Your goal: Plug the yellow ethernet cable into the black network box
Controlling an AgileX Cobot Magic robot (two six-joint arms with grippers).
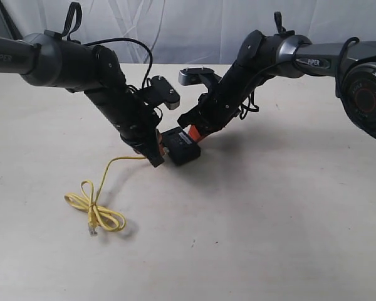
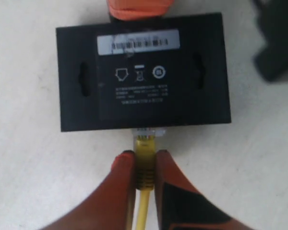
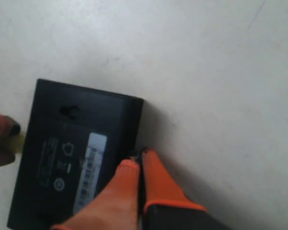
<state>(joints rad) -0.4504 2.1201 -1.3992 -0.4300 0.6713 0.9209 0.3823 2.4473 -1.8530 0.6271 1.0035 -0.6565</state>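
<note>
We see the black network box (image 1: 180, 149) lying flat on the white table (image 1: 269, 219) near its middle, between the two grippers, with its labelled face up. The left gripper (image 1: 158, 154) has its orange fingers (image 2: 120, 191) clamped on the yellow ethernet cable (image 2: 145, 160) just behind the plug. That plug points right, square to the box's left long edge. Its clear tip meets the middle of that edge, though we cannot tell how deep it sits. The box's long axis lies across the plug's line. From the left gripper the cable trails left and nearer, ending in a loose coil (image 1: 97, 210) with the free plug at its near end. The right gripper (image 1: 191, 134) rests its tips against the opposite long edge, beside the barcode strip. Its fingers (image 3: 156, 182) are drawn together with only a dark slit between, and nothing shows in that slit.
</note>
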